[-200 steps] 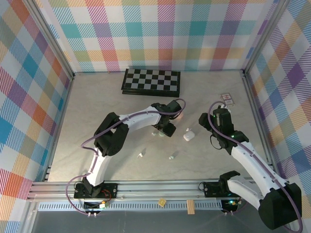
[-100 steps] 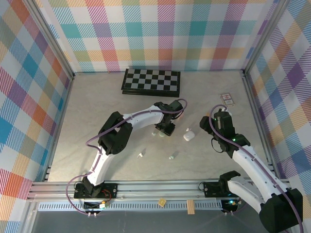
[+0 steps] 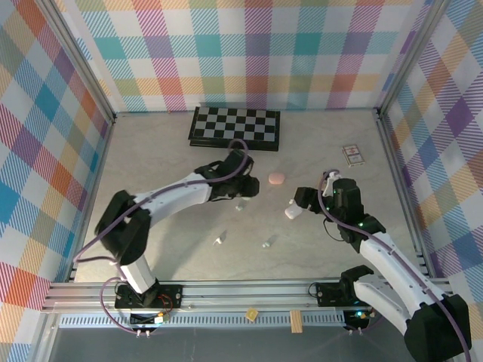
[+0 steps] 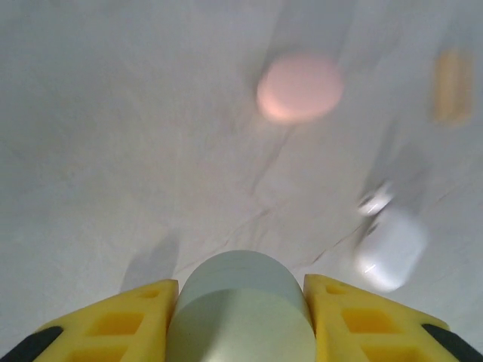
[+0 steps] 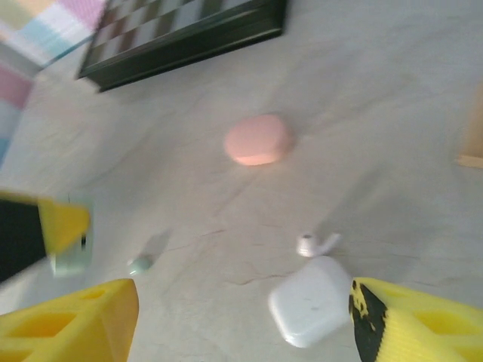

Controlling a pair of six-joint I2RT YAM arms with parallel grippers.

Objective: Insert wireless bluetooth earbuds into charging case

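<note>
Left claw [image 4: 240, 285] was pinched on a mint-green case [image 4: 241, 305]. The yellow fingers [image 4: 124, 317] pressed both its sides, and the case was held off the desk [image 3: 166, 166], with its shadow on the surface below. In the top view this claw sat in mid-desk, just in front of the chessboard [image 3: 235, 127].

Right claw [image 5: 243, 298] was spread wide and gripped nothing. A white case [image 5: 311, 302] lay closed on the desk between its fingers' lines, nearer the right finger and clear of both.

Earbuds were all loose on the desk, none seated in a case:
- White earbud [image 5: 317, 243] lay on its side just beyond the white case, close to it; contact could not be told.
- Mint earbud [image 5: 139, 264] lay alone near the left claw, just below the held case.
- Two more small earbuds, one [image 3: 219, 240] and another [image 3: 267, 243], lay nearer the arm bases, apart from each other and well apart from the cases. Colours were too small to read with confidence.

Pink case [image 5: 258, 139] lay closed and flat between the chessboard and the white case, apart from both.

A small card box [image 3: 352, 154] sat toward the right wall, well away from the cases. The left wrist view was blurred.
</note>
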